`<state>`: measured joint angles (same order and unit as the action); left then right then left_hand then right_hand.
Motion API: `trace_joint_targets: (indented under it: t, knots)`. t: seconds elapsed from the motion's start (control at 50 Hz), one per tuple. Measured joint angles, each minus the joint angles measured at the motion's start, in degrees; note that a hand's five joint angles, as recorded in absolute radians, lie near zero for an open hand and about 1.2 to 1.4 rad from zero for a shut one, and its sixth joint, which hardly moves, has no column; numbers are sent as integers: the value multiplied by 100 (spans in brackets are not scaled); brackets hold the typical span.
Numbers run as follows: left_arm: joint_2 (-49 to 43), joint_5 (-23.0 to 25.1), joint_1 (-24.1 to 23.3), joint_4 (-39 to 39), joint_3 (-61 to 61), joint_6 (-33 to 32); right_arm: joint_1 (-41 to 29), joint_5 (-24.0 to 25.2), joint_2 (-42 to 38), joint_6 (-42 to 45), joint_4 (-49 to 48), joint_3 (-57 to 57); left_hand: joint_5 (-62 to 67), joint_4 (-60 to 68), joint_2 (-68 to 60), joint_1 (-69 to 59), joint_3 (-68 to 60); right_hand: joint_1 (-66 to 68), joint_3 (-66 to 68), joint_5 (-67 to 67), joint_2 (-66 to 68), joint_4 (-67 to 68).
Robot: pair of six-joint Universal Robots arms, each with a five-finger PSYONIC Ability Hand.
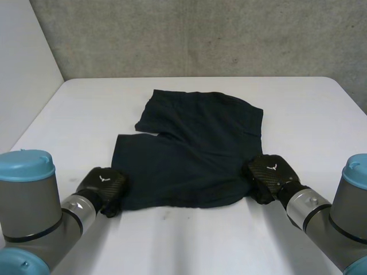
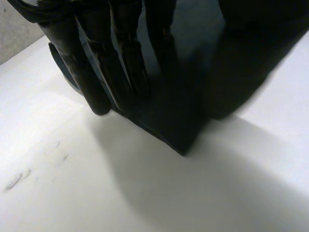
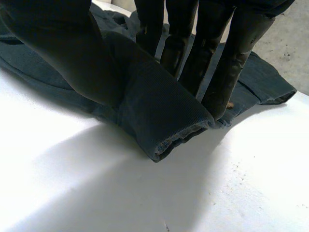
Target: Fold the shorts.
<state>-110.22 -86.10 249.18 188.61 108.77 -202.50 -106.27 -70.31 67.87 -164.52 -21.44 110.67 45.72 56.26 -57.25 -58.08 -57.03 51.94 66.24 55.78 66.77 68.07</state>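
Dark navy cloth shorts lie spread flat in the middle of the white flat table. They look light, soft and limp, likely to sag and crease, so the two near corners seem the sensible hold. The left hand pinches the near left corner between fingers and thumb; the right hand pinches the near right corner likewise, bunching a small fold.

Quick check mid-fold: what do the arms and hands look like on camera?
The left arm and right arm are thick grey cylinders with rounded light-blue caps and silver wrist cuffs. The left hand and right hand are black, with a woven carbon-fibre sheen and a small white logo on the back.
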Motion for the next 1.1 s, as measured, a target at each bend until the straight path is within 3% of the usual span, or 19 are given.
trace_joint_targets:
  t: [0.06,0.16,0.3,0.4,0.5,0.58,0.64,0.8,0.92,1.1]
  knots:
    - [-28,-48,4,18,-46,0,-5,-3,19,36,11,1,993,1098,-1010,-746,-971,0,0,0,0,2]
    - [-1,-184,7,37,-80,0,-13,-16,94,193,61,-1,999,1236,-1118,-745,-1081,0,0,0,0,2]
    - [485,-460,-64,-97,89,-136,-32,-59,481,1240,731,-76,999,1239,-1118,-746,-1084,0,0,0,0,2]
    - [1164,-495,-181,-666,413,-784,-66,-69,738,2113,1981,-321,999,1240,-1118,-745,-1091,0,0,0,7,4]
    - [2060,-479,-552,-1740,880,-1824,-90,-24,1026,3139,4430,-637,999,1241,-1122,-745,-1091,0,38,0,47,14]
    - [2539,-459,-846,-2164,1015,-2247,-81,56,1246,3742,5549,-700,999,1241,-1128,-745,-1091,0,119,0,47,29]
    - [2690,-455,-971,-2197,976,-2376,-61,98,1354,3983,5825,-751,999,1242,-1131,-745,-1091,99,128,0,47,28]
    - [2018,-503,-1028,-1435,257,-2401,-20,-37,1344,3416,4906,-1157,999,1243,-1135,-745,-1092,369,128,64,47,28]
    - [343,-888,-1031,-159,-1229,-2366,-24,-629,1078,2791,3323,-1535,999,1244,-1144,-745,-1101,369,128,64,47,28]
    - [-1541,-1595,-1107,1347,-3418,-2389,-52,-1149,339,2761,1280,-1897,999,1247,-1144,-745,-1129,369,128,64,47,28]
